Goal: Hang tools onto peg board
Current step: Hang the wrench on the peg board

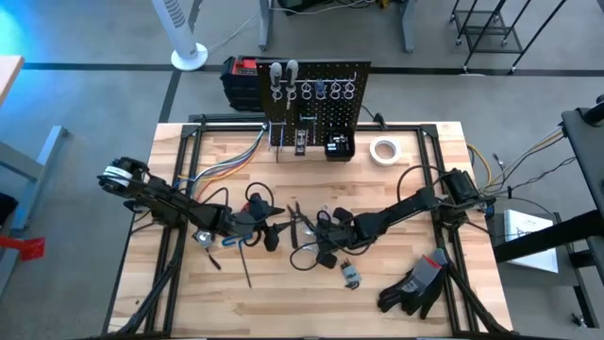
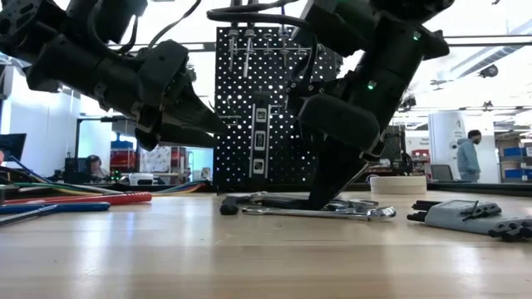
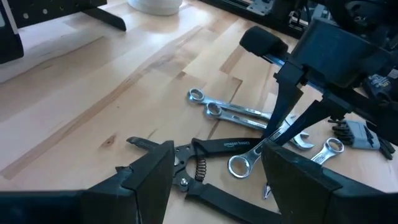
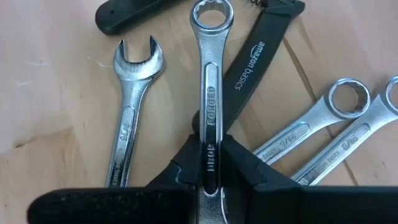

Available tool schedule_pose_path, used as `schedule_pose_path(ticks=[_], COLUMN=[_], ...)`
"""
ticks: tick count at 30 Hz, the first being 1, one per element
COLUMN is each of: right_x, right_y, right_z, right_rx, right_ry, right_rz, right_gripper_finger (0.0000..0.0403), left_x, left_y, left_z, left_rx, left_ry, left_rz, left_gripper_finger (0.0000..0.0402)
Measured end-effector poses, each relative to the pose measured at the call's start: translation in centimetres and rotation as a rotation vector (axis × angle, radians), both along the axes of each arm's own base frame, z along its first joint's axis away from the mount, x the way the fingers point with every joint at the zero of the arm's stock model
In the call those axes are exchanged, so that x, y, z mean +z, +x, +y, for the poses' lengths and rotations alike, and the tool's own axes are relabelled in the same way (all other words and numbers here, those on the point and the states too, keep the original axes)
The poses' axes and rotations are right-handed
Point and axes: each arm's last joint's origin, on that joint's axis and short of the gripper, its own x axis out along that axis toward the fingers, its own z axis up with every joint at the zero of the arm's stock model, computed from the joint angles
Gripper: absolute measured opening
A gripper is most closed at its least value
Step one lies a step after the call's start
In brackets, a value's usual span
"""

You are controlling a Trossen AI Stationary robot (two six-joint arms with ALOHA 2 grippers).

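Observation:
The peg board [image 1: 316, 99] stands upright at the table's far edge, with a few tools on its hooks. Several silver wrenches [image 3: 236, 112] and black pliers [image 3: 217, 148] lie loose mid-table. My right gripper [image 4: 210, 163] points steeply down and is shut on one silver wrench [image 4: 210, 74], whose ring end lies across a pliers handle [image 4: 255, 56]. My left gripper [image 3: 217, 180] hovers open above the table just left of the pile, its fingers up in the air to the left of the pliers without touching them. My right gripper pinches the wrench's shank [image 4: 210, 134] near its middle between its two fingers [image 4: 245, 165]. The fingers come from above, slanting down, and lie across the shank. The wrench lies flat and low, its ring end [image 4: 211, 15] over the pliers handle.
A white tape roll [image 1: 383, 151] lies near the board, and black gloves [image 1: 415, 283] lie at the near right. A red-and-black box [image 1: 243, 80] stands behind the board's left side. Long tools [image 2: 75, 199] lie at the left. The near middle of the table [image 1: 283, 302] is bare wood.

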Motion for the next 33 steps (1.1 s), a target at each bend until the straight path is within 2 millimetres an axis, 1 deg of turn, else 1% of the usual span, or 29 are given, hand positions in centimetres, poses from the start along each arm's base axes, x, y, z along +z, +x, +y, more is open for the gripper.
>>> schedule_pose_path(ticks=[4, 8, 12, 15, 16, 20, 24, 26, 31, 33], right_x=[0.4, 1.8, 4.4, 5.2, 5.4, 7.0, 6.6, 6.9, 6.2, 5.8], right_y=[-0.2, -1.2, -2.0, -2.9, -3.2, -3.6, -4.2, -4.5, -5.8, -6.2], right_z=[0.4, 1.2, 2.0, 2.1, 2.3, 2.4, 2.1, 2.0, 0.9, 0.4], right_rx=[0.002, 0.025, 0.002, -0.028, -0.025, 0.007, 0.089, 0.140, 0.251, 0.253], right_ry=[-0.026, -0.048, -0.118, -0.162, -0.158, -0.100, -0.029, 0.049, 0.190, 0.212], right_rz=[-0.022, -0.035, -0.162, -0.213, -0.236, -0.433, -0.584, -0.715, -0.980, -1.033], right_gripper_finger=[0.0026, 0.0026, 0.0026, 0.0026, 0.0026, 0.0026, 0.0026, 0.0026, 0.0026, 0.0026], left_x=[0.0, 0.0, 0.2, 0.3, 0.3, 1.0, 1.7, 2.1, 2.4, 2.1], left_y=[0.0, -0.1, -0.3, -0.4, -0.4, 0.0, 0.5, 0.5, 0.9, 1.1], left_z=[-0.2, -0.4, -0.7, -0.9, -1.0, -1.8, -3.1, -3.6, -4.0, -4.0], left_rx=[-0.005, 0.005, 0.046, 0.044, 0.037, -0.023, -0.106, -0.134, -0.177, -0.190], left_ry=[-0.005, 0.006, 0.034, 0.045, 0.054, 0.129, 0.239, 0.282, 0.391, 0.455], left_rz=[-0.002, -0.006, -0.016, -0.021, -0.019, -0.054, -0.095, -0.120, -0.221, -0.242], left_gripper_finger=[0.0231, 0.0231, 0.0231, 0.0231, 0.0231, 0.0231, 0.0231, 0.0231, 0.0231, 0.0231])
